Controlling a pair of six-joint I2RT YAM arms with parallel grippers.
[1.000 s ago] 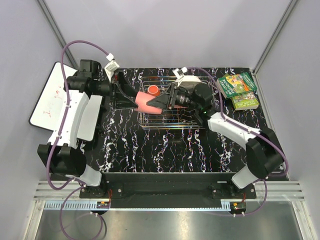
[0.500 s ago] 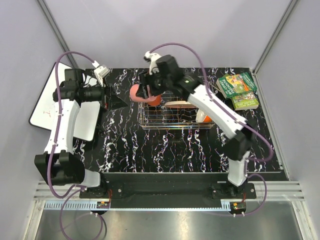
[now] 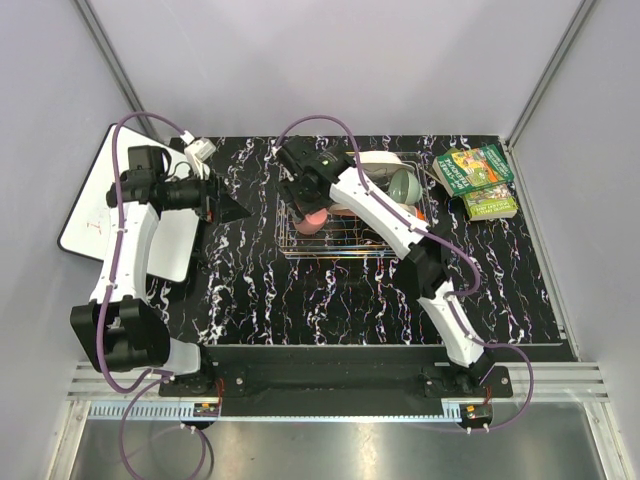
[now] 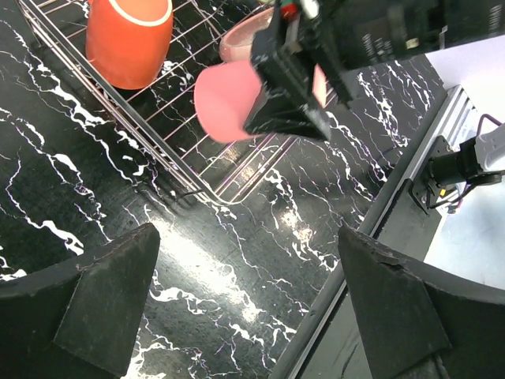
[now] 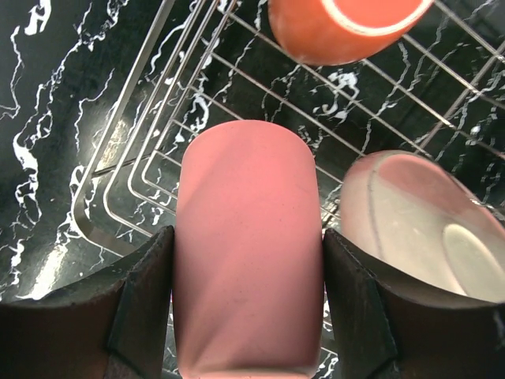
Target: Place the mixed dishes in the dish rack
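My right gripper (image 5: 248, 292) is shut on the pink cup (image 5: 248, 253), which lies between its fingers over the left end of the dish rack (image 5: 150, 150). In the rack behind it stand the orange mug (image 5: 339, 24) and a pink plate (image 5: 418, 229). From above, the right gripper (image 3: 305, 205) holds the cup (image 3: 313, 219) over the rack (image 3: 350, 246), and a pale green bowl (image 3: 405, 185) and a white plate (image 3: 376, 160) sit at the rack's right. My left gripper (image 3: 225, 207) hangs open left of the rack, nothing between its fingers (image 4: 110, 300).
Green-covered books (image 3: 478, 180) lie at the back right corner. A whiteboard (image 3: 90, 205) sits off the table's left edge, under the left arm. In the left wrist view the table's near edge rail (image 4: 410, 189) runs to the right.
The left gripper drew back from the pink cup to the left. The right arm swung out, then carried the cup down over the rack's left end.
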